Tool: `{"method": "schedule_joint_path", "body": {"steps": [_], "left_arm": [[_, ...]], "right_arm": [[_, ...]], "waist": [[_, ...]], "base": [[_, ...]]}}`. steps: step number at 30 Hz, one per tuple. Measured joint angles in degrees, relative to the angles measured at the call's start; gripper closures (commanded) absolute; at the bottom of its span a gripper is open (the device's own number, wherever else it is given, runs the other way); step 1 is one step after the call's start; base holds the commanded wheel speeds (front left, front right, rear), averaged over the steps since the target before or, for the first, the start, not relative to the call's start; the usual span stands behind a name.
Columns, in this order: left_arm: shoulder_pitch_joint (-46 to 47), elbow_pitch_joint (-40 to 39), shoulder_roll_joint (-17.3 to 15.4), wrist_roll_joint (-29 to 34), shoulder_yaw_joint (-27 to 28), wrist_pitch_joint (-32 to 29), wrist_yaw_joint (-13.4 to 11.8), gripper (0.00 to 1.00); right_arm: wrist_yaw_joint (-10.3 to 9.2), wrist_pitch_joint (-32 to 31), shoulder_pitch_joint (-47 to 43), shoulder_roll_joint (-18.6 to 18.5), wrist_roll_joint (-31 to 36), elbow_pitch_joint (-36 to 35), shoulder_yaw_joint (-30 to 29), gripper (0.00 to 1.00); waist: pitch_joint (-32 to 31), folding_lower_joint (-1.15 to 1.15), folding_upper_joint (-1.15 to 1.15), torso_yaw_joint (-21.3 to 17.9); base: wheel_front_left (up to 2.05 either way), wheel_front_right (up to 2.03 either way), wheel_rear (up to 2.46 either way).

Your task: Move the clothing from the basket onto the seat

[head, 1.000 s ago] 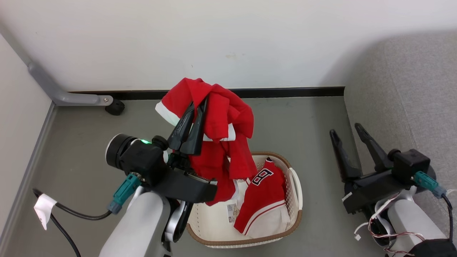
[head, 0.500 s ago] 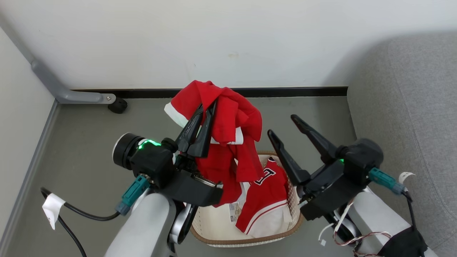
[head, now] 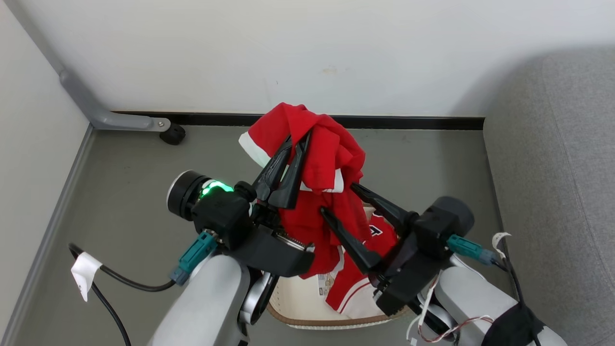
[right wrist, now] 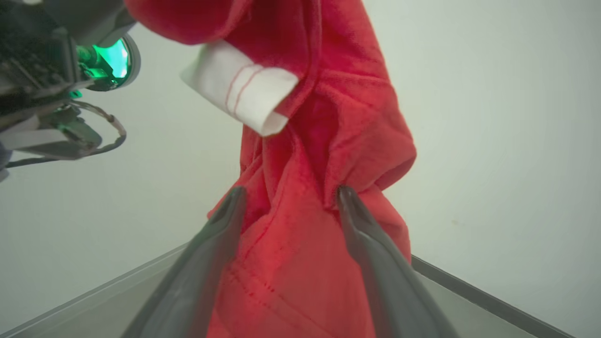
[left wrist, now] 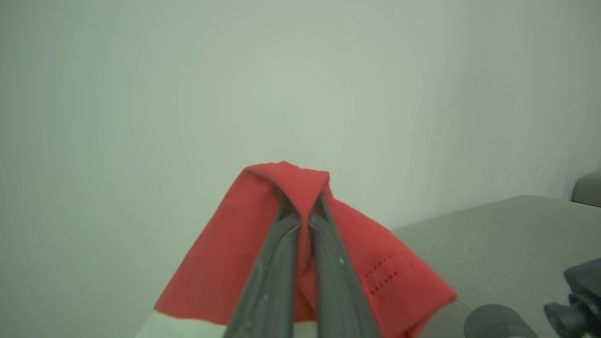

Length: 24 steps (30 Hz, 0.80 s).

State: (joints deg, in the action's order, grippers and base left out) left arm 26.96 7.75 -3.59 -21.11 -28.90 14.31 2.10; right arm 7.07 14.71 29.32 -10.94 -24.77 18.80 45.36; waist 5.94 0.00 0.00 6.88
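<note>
Grey floor (head: pixel 134 192) bears basket (head: pixel 307 321) and caster (head: pixel 172 134).

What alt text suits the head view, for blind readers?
The left gripper, shut, holds a red garment above the basket; the open right gripper flanks the hanging cloth. A second red garment lies in the basket; a grey seat is at right.

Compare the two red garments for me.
The lifted garment hangs bunched from the shut left gripper; the other garment lies in the basket. The other garment shows a black-and-white number patch; the lifted garment shows a white band. Both are red with white trim.
</note>
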Motion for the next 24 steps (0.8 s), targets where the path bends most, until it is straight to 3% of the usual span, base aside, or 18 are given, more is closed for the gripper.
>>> {"method": "schedule_joint_path", "body": {"steps": [10, 11, 13, 14, 24], "left_arm": [[0.0, 0.0, 0.4, 0.0, -0.8, 0.0, 0.5, 1.00], [0.0, 0.0, 0.4, 0.0, -0.8, 0.0, 0.5, 1.00], [-0.1, 0.0, 0.4, 0.0, -0.8, 0.0, 0.5, 1.00], [-0.1, 0.0, 0.5, 0.0, -0.8, 0.0, 0.5, 1.00], [-0.2, 0.8, 0.6, -0.2, -0.3, 0.0, 0.5, 1.00]], "right_arm": [[0.00, 0.0, 3.5, 2.5, 0.0, 7.1, 1.1, 0.01], [0.00, 0.0, 3.7, 2.7, 0.0, 7.8, 1.2, 0.23], [0.00, 0.0, 4.3, 3.2, 0.0, 9.0, 1.5, 0.94], [0.00, 0.0, 4.6, 3.4, 0.0, 9.5, 1.7, 1.00], [0.00, 0.0, 6.6, 4.2, -2.0, 11.1, 2.8, 1.00]], "waist": [[0.0, 0.00, 0.00, 0.7], [0.1, 0.00, 0.00, 0.8], [0.1, 0.00, 0.00, 0.9], [0.1, 0.00, 0.00, 1.0], [0.4, 0.00, 0.00, 1.1]], "base": [[0.00, 0.00, 0.00], [0.00, 0.00, 0.00], [0.00, 0.00, 0.00], [0.00, 0.00, 0.00], [0.00, 0.00, 0.00]]}}
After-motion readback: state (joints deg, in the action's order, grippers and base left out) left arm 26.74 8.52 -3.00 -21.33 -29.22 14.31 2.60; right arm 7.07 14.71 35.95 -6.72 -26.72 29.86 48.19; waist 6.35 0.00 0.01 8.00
